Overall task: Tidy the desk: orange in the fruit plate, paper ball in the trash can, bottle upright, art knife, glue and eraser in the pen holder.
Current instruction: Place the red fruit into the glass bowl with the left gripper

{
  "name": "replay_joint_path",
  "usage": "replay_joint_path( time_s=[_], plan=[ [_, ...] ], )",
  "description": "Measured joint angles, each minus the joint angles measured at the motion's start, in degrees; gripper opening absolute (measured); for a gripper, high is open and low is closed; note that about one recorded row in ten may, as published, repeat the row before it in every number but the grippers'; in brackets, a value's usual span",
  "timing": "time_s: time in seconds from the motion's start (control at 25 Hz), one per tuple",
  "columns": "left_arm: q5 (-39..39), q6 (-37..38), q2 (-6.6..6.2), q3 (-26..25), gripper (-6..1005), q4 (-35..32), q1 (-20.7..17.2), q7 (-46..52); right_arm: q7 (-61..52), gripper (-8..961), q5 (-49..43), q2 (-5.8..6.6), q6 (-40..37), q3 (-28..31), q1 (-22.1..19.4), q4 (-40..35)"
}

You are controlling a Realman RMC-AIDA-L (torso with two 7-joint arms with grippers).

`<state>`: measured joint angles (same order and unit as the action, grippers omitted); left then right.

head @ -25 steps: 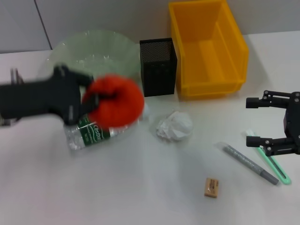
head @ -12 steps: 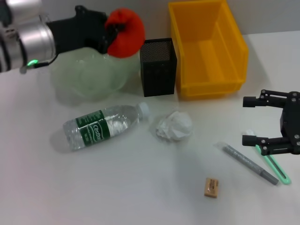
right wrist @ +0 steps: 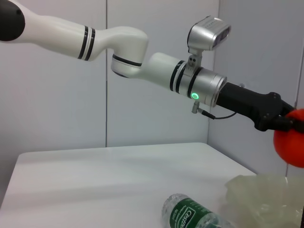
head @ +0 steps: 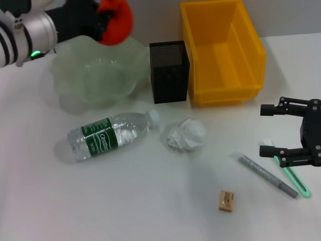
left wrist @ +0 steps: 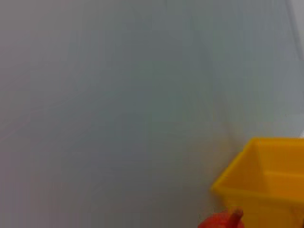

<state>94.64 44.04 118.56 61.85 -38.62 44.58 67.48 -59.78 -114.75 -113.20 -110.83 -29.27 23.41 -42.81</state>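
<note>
My left gripper [head: 104,21] is shut on the red-orange orange [head: 117,19] and holds it in the air above the back rim of the pale-green fruit plate [head: 65,68]. The right wrist view shows the same orange [right wrist: 292,144] over the plate [right wrist: 259,192]. The clear bottle [head: 108,134] lies on its side in front of the plate. The white paper ball [head: 186,134] sits to its right. Behind stand the black mesh pen holder [head: 169,73] and the yellow trash can [head: 225,93]. The tan eraser [head: 226,201] lies near the front. My right gripper [head: 264,129] stands open at the right.
A grey pen-shaped tool [head: 268,175] and a slim mint-green tool [head: 293,178] lie by the right gripper; I cannot tell which is the art knife and which the glue. The left wrist view shows a grey wall and the trash can's corner [left wrist: 266,183].
The left gripper has carried the orange from above the bottle back over the fruit plate. The right gripper has barely moved.
</note>
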Motion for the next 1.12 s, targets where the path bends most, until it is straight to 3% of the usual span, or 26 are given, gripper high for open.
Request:
replay_joint_path(
  time_s=[0.28, 0.68, 1.12],
  plan=[
    [0.3, -6.0, -0.09, 0.4, 59, 0.7, -0.3, 0.0, 0.0, 826, -0.1, 0.0, 0.0, 0.0, 0.1, -0.1],
    [1.2, -6.7, -0.35, 0.7, 93, 0.8, -2.3, 0.7, -0.5, 825, -0.1, 0.18, 0.0, 0.1, 0.0, -0.4],
    [3.3, -7.1, -0.11, 1.0, 236, 1.4, -2.5, 1.0, -0.7, 826, -0.1, 0.45, 0.3, 0.1, 0.5, -0.6]
  ],
)
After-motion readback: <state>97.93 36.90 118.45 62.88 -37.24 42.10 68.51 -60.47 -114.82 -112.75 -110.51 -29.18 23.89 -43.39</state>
